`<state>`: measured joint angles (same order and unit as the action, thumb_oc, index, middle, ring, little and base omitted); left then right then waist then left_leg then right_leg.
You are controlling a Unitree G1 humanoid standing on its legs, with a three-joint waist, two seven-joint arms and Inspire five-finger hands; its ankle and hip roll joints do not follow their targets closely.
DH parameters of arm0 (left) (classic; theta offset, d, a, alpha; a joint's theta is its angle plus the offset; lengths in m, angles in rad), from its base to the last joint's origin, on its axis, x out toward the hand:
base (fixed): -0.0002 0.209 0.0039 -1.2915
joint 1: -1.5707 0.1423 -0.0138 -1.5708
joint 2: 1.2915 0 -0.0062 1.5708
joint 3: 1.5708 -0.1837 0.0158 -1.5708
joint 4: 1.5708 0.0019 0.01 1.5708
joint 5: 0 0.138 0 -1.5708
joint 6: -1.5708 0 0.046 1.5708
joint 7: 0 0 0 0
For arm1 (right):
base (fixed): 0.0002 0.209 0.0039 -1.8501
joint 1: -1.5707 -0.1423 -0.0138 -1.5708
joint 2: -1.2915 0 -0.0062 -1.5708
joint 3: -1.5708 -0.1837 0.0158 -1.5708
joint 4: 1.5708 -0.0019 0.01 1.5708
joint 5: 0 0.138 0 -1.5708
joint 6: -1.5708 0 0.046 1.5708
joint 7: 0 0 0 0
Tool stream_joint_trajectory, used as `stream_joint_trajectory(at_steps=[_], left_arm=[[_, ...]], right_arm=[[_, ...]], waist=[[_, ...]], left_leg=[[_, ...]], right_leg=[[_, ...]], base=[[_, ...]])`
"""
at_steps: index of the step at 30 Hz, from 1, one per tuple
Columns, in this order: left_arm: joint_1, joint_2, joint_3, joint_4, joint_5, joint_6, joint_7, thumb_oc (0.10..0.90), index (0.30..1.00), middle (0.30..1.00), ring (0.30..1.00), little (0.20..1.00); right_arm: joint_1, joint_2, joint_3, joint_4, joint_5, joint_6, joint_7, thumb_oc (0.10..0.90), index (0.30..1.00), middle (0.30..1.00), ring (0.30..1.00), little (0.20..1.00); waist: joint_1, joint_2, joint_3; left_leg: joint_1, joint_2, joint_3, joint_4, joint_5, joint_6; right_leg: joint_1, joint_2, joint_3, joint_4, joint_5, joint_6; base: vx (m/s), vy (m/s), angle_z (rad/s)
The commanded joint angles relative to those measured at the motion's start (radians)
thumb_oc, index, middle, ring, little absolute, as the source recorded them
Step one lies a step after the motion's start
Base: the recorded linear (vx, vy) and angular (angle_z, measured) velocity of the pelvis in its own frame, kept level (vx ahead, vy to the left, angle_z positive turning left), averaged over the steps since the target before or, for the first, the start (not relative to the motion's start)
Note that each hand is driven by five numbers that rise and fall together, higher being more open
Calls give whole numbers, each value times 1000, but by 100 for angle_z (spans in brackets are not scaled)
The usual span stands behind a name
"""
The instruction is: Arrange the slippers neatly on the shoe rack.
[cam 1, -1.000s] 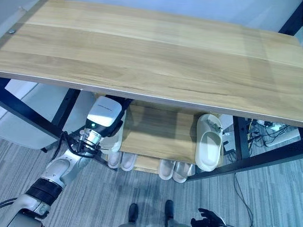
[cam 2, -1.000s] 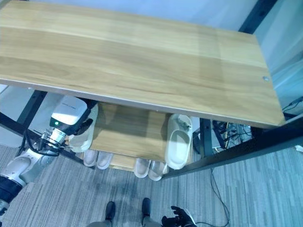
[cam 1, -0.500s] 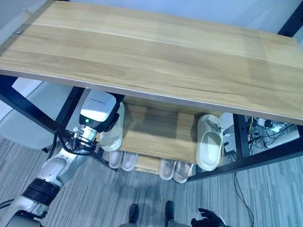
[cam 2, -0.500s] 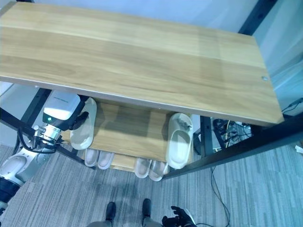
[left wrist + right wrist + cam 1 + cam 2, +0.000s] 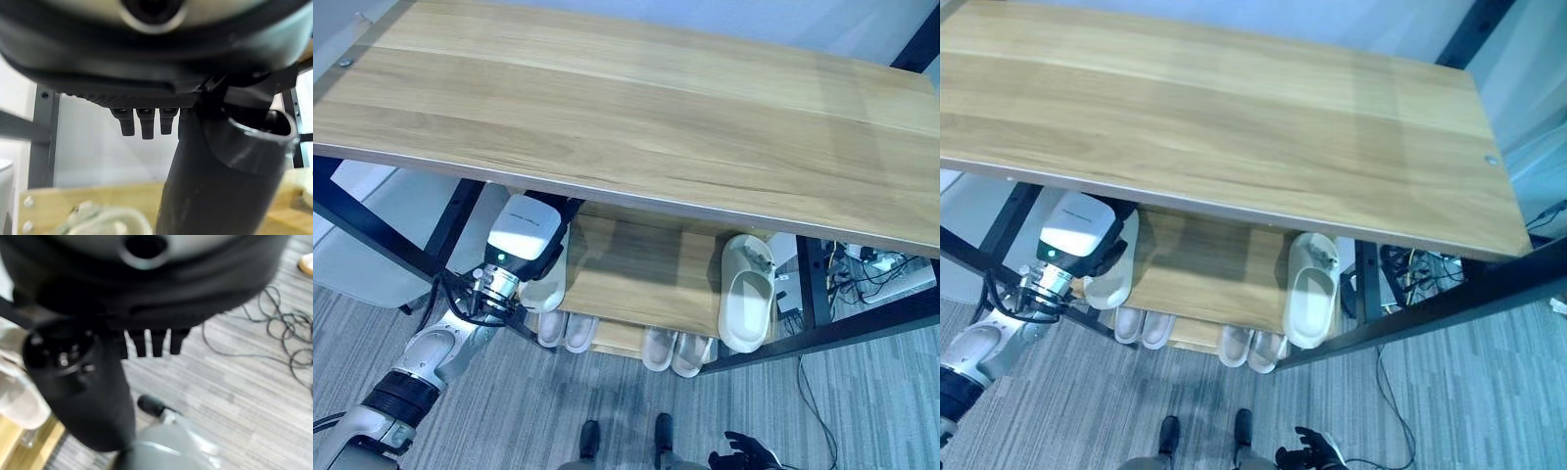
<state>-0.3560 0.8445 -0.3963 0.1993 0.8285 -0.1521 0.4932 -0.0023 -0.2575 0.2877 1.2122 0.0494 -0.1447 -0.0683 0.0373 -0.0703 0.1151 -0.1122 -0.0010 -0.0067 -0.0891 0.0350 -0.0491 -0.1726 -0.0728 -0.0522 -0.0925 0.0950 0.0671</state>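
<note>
On the rack's middle shelf (image 5: 636, 274) a pale slipper (image 5: 745, 306) lies at the right end, toe away from me. A second pale slipper (image 5: 548, 287) lies at the left end, and its edge also shows in the left wrist view (image 5: 105, 220). My left hand (image 5: 533, 240) reaches under the wooden top board right beside that slipper, its fingers (image 5: 142, 122) straight, its thumb (image 5: 215, 186) standing out, nothing gripped. My right hand (image 5: 744, 455) hangs low over the carpet, relaxed and empty, with its thumb (image 5: 83, 391) out.
Two more pairs of pale slippers (image 5: 566, 331) (image 5: 672, 352) stand on the bottom shelf. The wide wooden top board (image 5: 636, 108) overhangs the shelves. Black frame posts (image 5: 440, 230) flank the rack. Cables and a power strip (image 5: 867, 266) lie on the floor at the right.
My left hand has barely moved, still under the top board beside the left slipper. The slippers lie where they were.
</note>
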Motion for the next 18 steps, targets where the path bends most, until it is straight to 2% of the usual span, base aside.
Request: stream_joint_trajectory(at_steps=[1, 8, 15, 17, 18], left_arm=[[-125, 39, 49, -19, 7, 11, 64, 800, 900, 900, 900, 900], [-129, 42, 47, 5, 41, 40, 66, 800, 900, 900, 900, 900], [-108, 21, 85, 31, 45, 71, 78, 800, 900, 900, 900, 900], [-108, 16, 89, 46, 45, 85, 82, 800, 900, 900, 900, 900], [-122, -5, 92, 84, 37, 113, 96, 800, 900, 900, 900, 900]], right_arm=[[58, -12, 37, 26, 2, 6, 6, 800, 900, 900, 900, 900], [58, -11, 41, 18, -1, 3, 9, 800, 900, 900, 900, 900], [56, -11, 44, 7, -14, 3, 2, 800, 900, 900, 900, 900], [52, -12, 45, 6, -16, 5, 2, 800, 900, 900, 900, 900], [44, -13, 47, 7, -19, 8, -1, 800, 900, 900, 900, 900]], waist=[[12, -9, -43], [14, -13, -37], [16, -11, -33], [16, -11, -32], [13, -11, -29]], left_leg=[[-57, -47, -49, 2, -42, 19], [-60, -47, -49, 2, -43, 20], [-57, -49, -48, 2, -46, 22], [-59, -49, -46, 2, -45, 22], [-64, -49, -44, 2, -43, 22]], right_leg=[[5, -54, -40, 5, -6, 140], [2, -54, -42, 5, -4, 141], [2, -56, -40, 5, -5, 140], [1, -56, -40, 5, -4, 140], [-4, -56, -37, 5, -2, 140]], base=[[0, 0, 0], [0, 0, 0], [0, 0, 0], [0, 0, 0], [0, 0, 0]])
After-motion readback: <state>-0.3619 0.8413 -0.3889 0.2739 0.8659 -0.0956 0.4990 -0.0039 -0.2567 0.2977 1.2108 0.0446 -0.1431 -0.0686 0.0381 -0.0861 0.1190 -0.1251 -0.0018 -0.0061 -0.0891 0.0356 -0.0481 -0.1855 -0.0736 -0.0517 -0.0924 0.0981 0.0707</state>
